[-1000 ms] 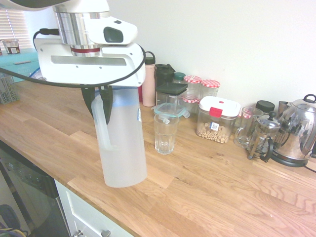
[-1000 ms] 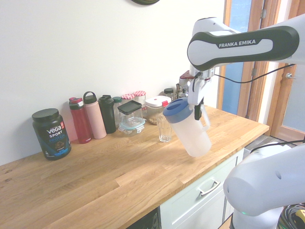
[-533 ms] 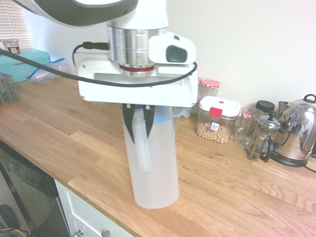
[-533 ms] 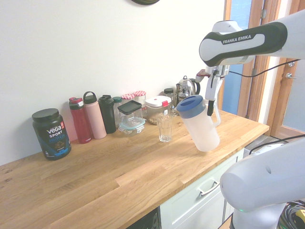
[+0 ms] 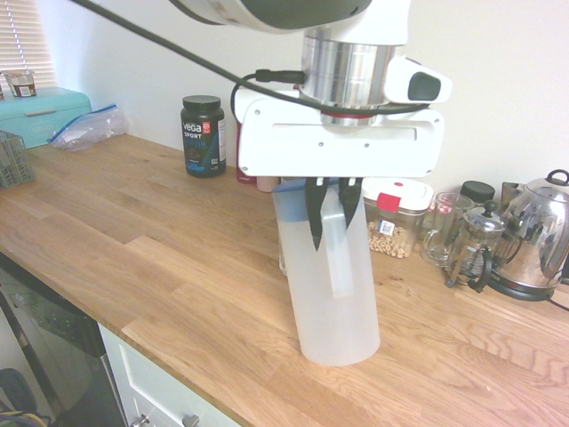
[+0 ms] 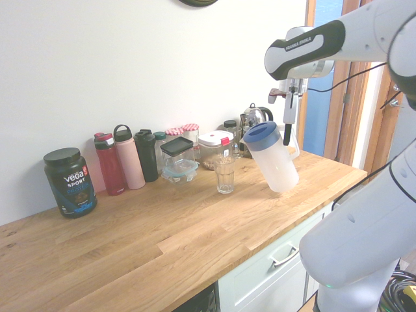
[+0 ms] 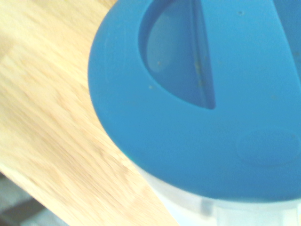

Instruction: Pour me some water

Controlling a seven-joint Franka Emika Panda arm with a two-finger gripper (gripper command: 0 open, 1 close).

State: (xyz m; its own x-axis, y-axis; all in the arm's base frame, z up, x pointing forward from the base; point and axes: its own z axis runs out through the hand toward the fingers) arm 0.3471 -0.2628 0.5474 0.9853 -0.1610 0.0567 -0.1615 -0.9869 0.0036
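Since a second ago I've carried the pitcher (image 6: 272, 158) sideways along the counter (image 6: 169, 234): it was short of the glass (image 6: 225, 174), now it hangs past it on the kettle (image 5: 536, 238) side, clear of the wood. My gripper (image 5: 332, 206) points down with the fingers clamped on the pitcher's handle just under the blue lid (image 7: 202, 99). Body tilts away from the grip. Water is inside the frosted body; I can't make out the level through the plastic, probably low.

Handling read: light load, stiff plastic wall, smooth handle. Held high on one side, so it swings and can pivot between the pads when I tip it. Handle is the right hold, near the top. Glass is fragile and light, easy to knock. Finger recess in the lid shows in the wrist view.
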